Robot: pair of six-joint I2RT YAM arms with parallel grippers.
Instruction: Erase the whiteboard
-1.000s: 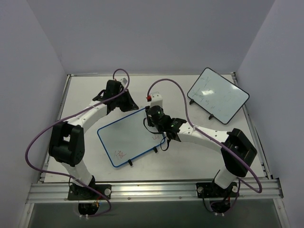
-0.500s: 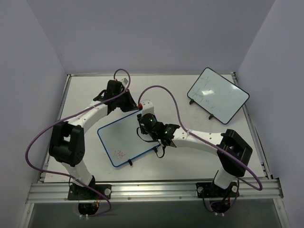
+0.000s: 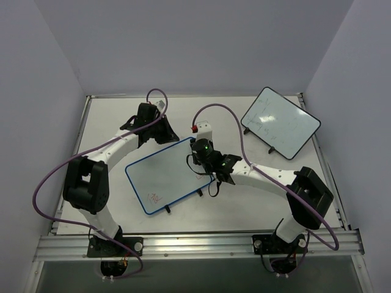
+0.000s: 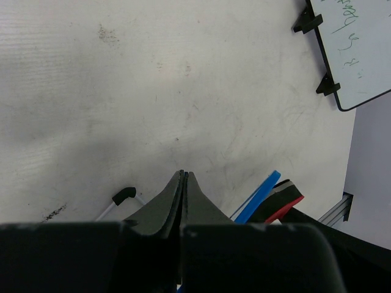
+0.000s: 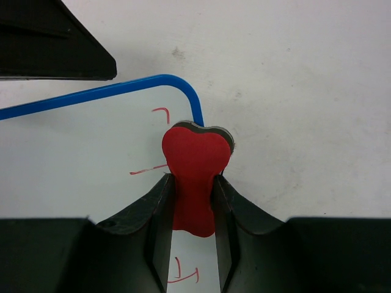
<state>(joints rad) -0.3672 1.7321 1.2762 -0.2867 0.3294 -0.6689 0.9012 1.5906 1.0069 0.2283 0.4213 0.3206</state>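
Your right gripper [image 5: 190, 201] clamps the red eraser [image 5: 195, 152] on the whiteboard [image 3: 165, 174], 1 o'clock corner. Left gripper [image 4: 184, 183], pinched shut and empty, hovers above the table.

**Three cams: one overhead, two on the wrists**

Top cam sits high above & behind the arm bases, looking down and fwd. It's a wide, distant view of the whole table [image 3: 110, 122], with the whiteboard [image 3: 165, 174] at centre and the black-rimmed board [image 3: 281, 122] at far right.

Left wrist cam looks out along the left gripper [image 4: 183, 180], low and close to the tabletop. It catches a sliver of blue rim and part of the black-rimmed board.

Right wrist cam looks steeply down past the right gripper [image 5: 190, 183], v. close on the whiteboard's rounded corner.

All three views share that blue rim by the red eraser [image 5: 195, 155].
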